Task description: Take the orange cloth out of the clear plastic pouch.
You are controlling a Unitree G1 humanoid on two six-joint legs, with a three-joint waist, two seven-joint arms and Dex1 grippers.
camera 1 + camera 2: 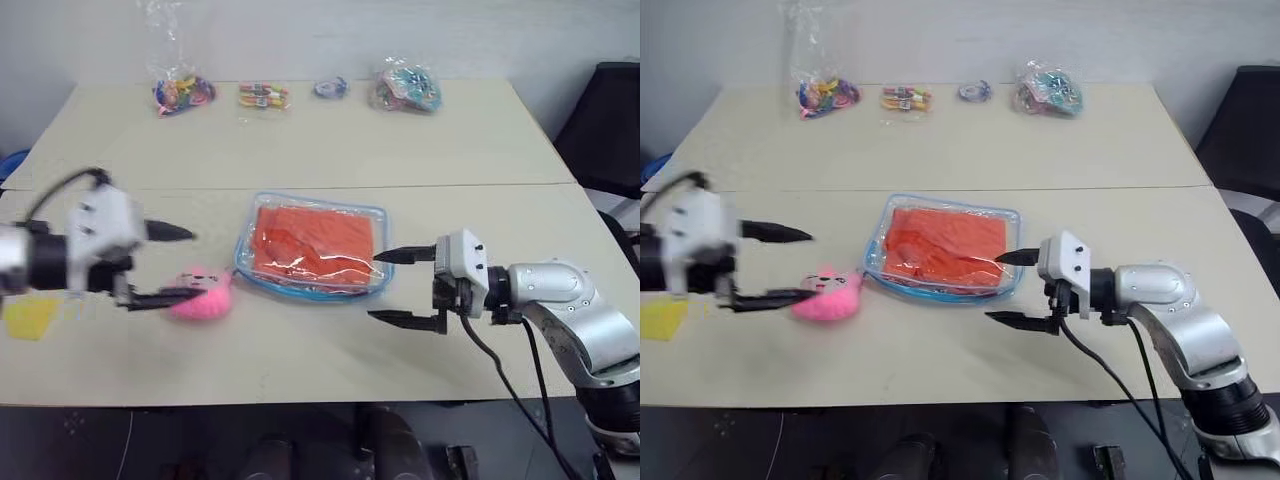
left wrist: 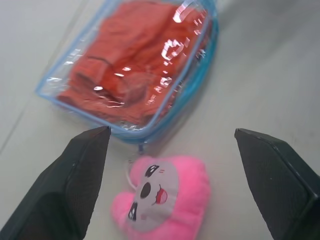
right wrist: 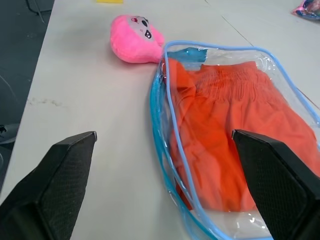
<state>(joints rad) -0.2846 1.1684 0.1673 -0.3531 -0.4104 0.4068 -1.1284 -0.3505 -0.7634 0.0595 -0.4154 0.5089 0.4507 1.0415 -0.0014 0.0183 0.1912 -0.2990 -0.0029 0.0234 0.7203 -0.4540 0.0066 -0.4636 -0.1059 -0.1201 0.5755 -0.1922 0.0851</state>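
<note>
The right pincer (image 1: pixel 402 285) hangs spread wide and empty just beside the pouch's (image 1: pixel 377 215) right end, one finger level with its edge, the other lower over the bare counter (image 1: pixel 480 150). The left pincer (image 1: pixel 178 265) is likewise spread and holds nothing; it hovers off the pouch's left side, with its lower finger right by the pink plush (image 1: pixel 203 293), which lies just beside the pouch's corner.

The pouch lies flat mid-counter, and the cloth (image 1: pixel 315 240) is folded inside it, filling nearly the whole bag.

Handling, as a guess: the pouch is thin, glossy film, likely slippery and light enough to slide if pulled without being pinned. The blue zipper edging looks like the firmest place to pinch. The cloth is soft and limp and should bunch and drag rather than slide out stiffly; a fold near the mouth would be the place to take it. Whether the zipper stands open cannot be told for sure.

No brand, label or writing can be read; the plush carries only a printed face.

Along the far edge sit small bags (image 1: pixel 182 93) of colourful bits, and a yellow wedge (image 1: pixel 30 316) lies at far left.
</note>
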